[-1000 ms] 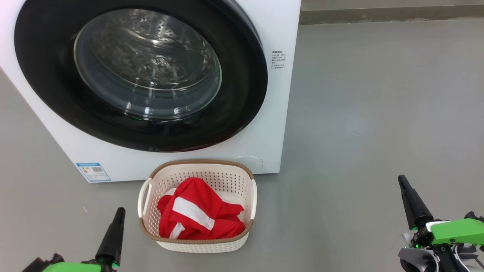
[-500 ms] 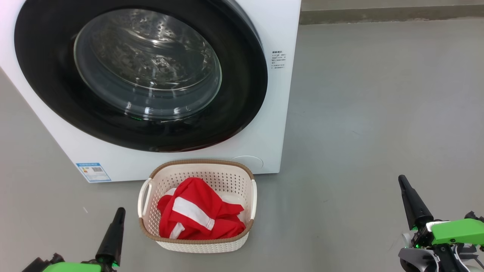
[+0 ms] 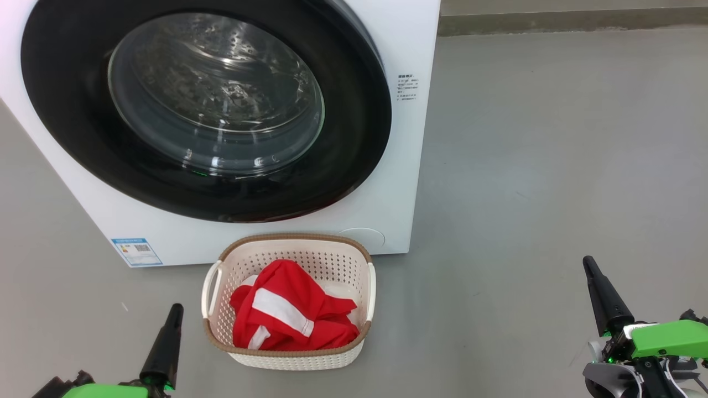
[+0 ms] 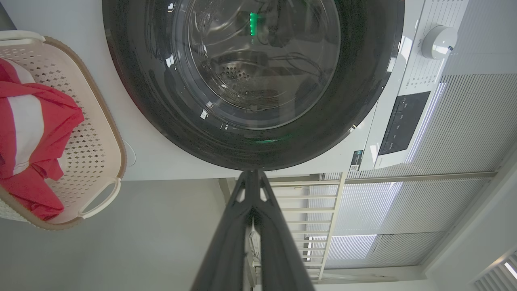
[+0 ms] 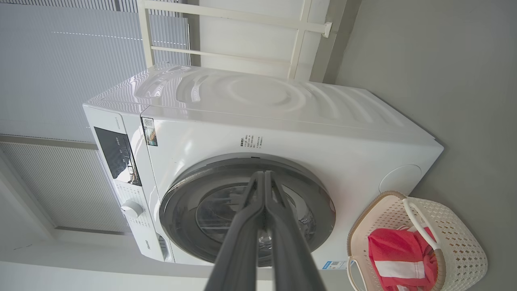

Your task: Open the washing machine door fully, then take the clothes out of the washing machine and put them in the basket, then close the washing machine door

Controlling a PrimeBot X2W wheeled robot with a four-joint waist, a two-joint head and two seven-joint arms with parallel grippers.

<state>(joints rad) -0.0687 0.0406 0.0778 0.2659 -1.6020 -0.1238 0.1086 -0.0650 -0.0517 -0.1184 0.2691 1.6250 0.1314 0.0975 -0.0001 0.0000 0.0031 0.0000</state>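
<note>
Fingers of our left gripper (image 3: pixel 176 310) were clenched together, empty. Ahead of their tips we logged the washing machine (image 3: pixel 401 177), white, with the washing machine door (image 3: pixel 215 94) shut against its front. Item next: the basket (image 3: pixel 293 239), on the floor (image 3: pixel 553 138) between our two pairs of fingers, nearer the left pair. Inside it lay the clothes (image 3: pixel 287 315), red with white stripes. Our right gripper (image 3: pixel 587 264) was clenched too, empty, well right of the basket.
</note>
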